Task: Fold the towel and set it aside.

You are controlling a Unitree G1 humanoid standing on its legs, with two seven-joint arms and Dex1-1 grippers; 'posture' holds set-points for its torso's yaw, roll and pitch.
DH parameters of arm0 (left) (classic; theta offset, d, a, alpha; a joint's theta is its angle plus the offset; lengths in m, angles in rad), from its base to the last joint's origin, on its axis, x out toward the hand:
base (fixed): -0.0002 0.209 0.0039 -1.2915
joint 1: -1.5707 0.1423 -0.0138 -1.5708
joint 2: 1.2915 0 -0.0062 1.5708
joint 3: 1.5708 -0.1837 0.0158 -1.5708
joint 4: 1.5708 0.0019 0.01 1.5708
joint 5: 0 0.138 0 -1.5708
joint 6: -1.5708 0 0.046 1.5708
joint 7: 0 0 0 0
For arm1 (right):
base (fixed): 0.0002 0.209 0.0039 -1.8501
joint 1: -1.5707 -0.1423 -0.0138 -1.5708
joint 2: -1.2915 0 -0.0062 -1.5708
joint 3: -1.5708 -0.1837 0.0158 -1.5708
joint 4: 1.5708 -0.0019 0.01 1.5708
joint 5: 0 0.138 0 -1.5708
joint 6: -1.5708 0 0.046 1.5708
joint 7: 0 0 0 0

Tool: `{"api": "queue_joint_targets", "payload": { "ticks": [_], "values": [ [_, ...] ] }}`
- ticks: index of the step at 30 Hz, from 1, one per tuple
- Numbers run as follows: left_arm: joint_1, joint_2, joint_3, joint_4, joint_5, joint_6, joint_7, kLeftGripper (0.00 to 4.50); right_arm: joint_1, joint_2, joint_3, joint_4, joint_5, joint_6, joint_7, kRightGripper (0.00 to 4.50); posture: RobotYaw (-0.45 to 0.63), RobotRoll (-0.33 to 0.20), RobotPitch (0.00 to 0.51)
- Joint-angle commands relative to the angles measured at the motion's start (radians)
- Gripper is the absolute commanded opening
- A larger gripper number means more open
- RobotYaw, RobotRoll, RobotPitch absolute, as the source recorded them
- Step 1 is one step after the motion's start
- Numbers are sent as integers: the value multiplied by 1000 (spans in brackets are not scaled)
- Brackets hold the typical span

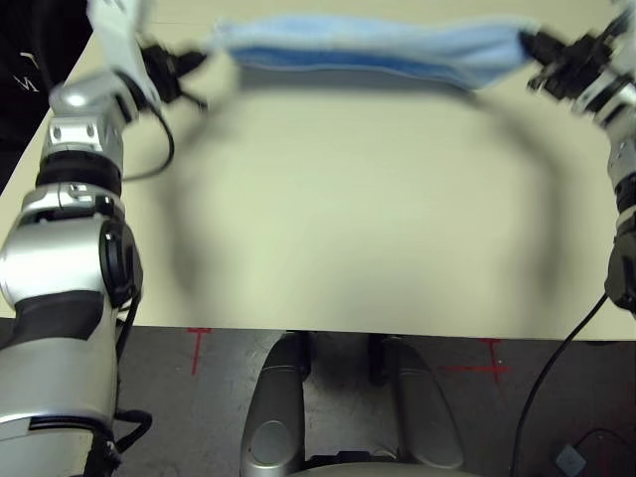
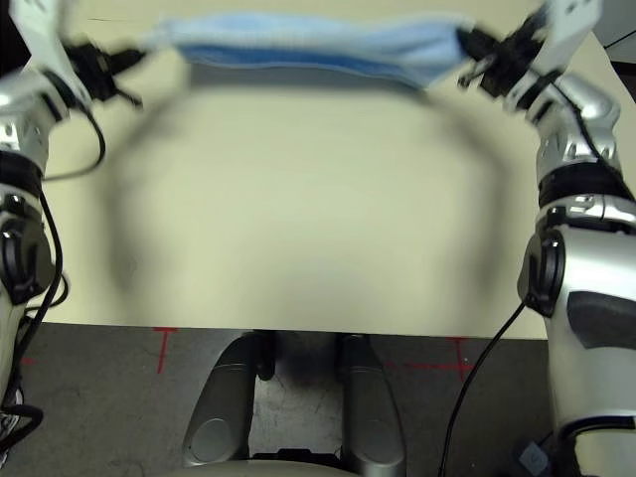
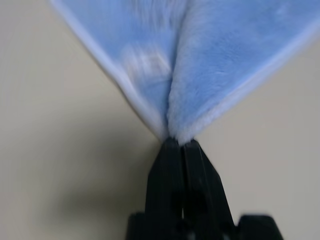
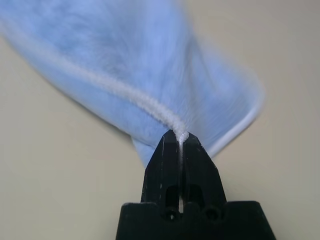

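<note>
Two claws: both pinched tight on the towel (image 1: 373, 48), one at each end.
Left claw (image 3: 179, 145): black fingers pressed together with no gap, nipping a corner where two layers of blue cloth and their white edging meet.
Right claw (image 4: 179, 137): fingers likewise closed, only a thin slit between them, biting the white stitched edge at its corner.
Towel, place: stretched between the two claws across the far part of the surface (image 1: 348, 219), hanging in a narrow light-blue band; its blurred shadow lies on the surface just beneath it.
Towel, long axis: runs side to side, from the robot's left to its right, roughly level, held slightly higher at the right end.
Towel, layers: looks doubled over along its length, a darker blue strip showing along the lower edge.
Edges: near edge of the surface runs straight across in front of the robot; the floor beyond it carries red cross marks (image 1: 198, 343).
Open room: the whole pale middle of the surface, between the arms and toward the robot, is bare.
Cables: a black cable (image 1: 164, 149) loops by the left forearm; another hangs off the right arm past the near edge.
</note>
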Motion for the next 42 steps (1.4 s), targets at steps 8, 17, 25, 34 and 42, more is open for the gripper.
{"api": "queue_joint_targets", "payload": {
  "ticks": [8,17,25,34,42],
  "values": [
    [15,103,-123,-143,89,97,-273,62,-4,-76,65,-105,-66,-14,141,0,52,0,334],
    [-78,180,-222,-208,43,210,-504,62,-94,-74,73,-18,-95,-150,191,0,52,0,333],
    [-79,326,-477,-318,-108,242,-507,62,-125,-64,46,46,-65,-223,343,0,79,0,330],
    [-52,438,-701,-380,-181,126,-507,62,-18,-147,183,-52,49,-247,496,0,64,0,328],
    [-90,486,-852,-382,-248,56,-507,62,106,-265,394,-254,273,-230,496,0,61,0,329]
  ]
}}
